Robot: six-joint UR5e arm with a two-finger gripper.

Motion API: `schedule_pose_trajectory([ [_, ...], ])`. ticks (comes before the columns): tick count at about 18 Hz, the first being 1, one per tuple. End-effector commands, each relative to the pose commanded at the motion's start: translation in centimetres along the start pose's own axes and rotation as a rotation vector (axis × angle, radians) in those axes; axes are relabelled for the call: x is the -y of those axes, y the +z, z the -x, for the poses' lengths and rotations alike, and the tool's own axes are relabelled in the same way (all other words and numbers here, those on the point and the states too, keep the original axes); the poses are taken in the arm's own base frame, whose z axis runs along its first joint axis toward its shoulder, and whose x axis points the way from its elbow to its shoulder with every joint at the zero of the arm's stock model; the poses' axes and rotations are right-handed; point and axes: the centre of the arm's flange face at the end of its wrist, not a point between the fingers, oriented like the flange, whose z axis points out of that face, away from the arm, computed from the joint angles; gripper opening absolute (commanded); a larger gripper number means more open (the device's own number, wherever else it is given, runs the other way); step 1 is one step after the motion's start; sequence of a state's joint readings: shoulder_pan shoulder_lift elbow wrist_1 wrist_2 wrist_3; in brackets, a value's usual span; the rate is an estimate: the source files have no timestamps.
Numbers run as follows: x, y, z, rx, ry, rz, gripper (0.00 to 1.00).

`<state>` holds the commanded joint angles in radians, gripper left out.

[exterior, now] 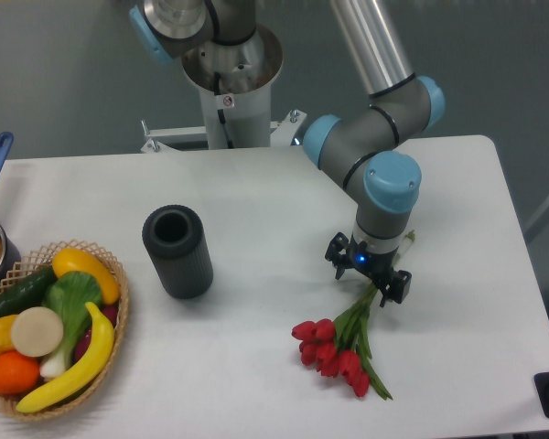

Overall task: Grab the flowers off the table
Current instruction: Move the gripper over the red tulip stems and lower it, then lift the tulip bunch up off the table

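I'm looking down on a large white tabletop with rounded corners [256, 201], grey wall behind it. The small bunch of red tulips with long green stems [348, 340] lies flat on that table toward the right front. Its long axis runs from the red buds at about seven o'clock up to the stem ends at about one o'clock. My black two-finger gripper [367, 274] sits directly over the stems' middle, low to the surface, fingers spread wide with one on either side of the bundle and nothing held. The buds lie toward seven o'clock from the gripper, the stem tips poke out past it at one o'clock. The finger line looks set across the stems, so I judge closing here should catch them. A dark grey upright cylinder [177, 251] stands well apart at nine o'clock.
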<state>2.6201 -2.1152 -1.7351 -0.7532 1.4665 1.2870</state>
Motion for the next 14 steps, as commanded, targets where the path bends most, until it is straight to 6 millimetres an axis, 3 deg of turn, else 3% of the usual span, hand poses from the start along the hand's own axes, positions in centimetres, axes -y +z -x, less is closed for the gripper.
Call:
schedule_pose_trajectory([
  [1, 0.2, 0.2, 0.4, 0.001, -0.003, -0.001, 1.00],
  [2, 0.3, 0.1, 0.6, 0.007, -0.011, -0.002, 0.94],
  [4, 0.3, -0.1, 0.7, 0.010, -0.020, -0.005, 0.58],
  [7, 0.3, 0.0, 0.6, 0.008, -0.039, -0.004, 0.29],
  [12, 0.3, -0.9, 0.3, 0.019, -0.162, -0.001, 0.00],
  [14, 0.4, -1.6, 0.4, 0.029, -0.228, -0.006, 0.00],
])
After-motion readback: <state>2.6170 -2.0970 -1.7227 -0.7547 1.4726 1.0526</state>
